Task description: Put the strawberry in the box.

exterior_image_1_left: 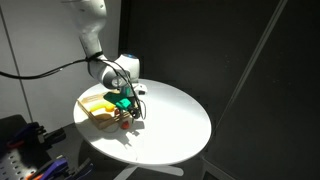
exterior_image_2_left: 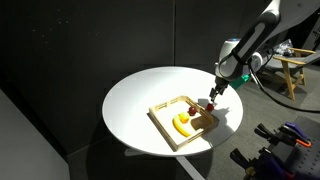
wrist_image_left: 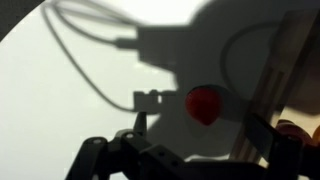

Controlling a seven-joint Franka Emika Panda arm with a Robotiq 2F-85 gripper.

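Here, fingers spread wide, your gripper [wrist_image_left: 200, 135] hovers over the strawberry [wrist_image_left: 204, 104] at frame centre; centre it, then close clear of the box [wrist_image_left: 283, 60] wall, right.

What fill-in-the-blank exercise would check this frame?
1. The round table is ___ in colour.
2. The curved item in the box is ___ in colour.
3. In the wrist view, the pincer around the strawberry is ___, not touching it.
Missing words: white; yellow; open.
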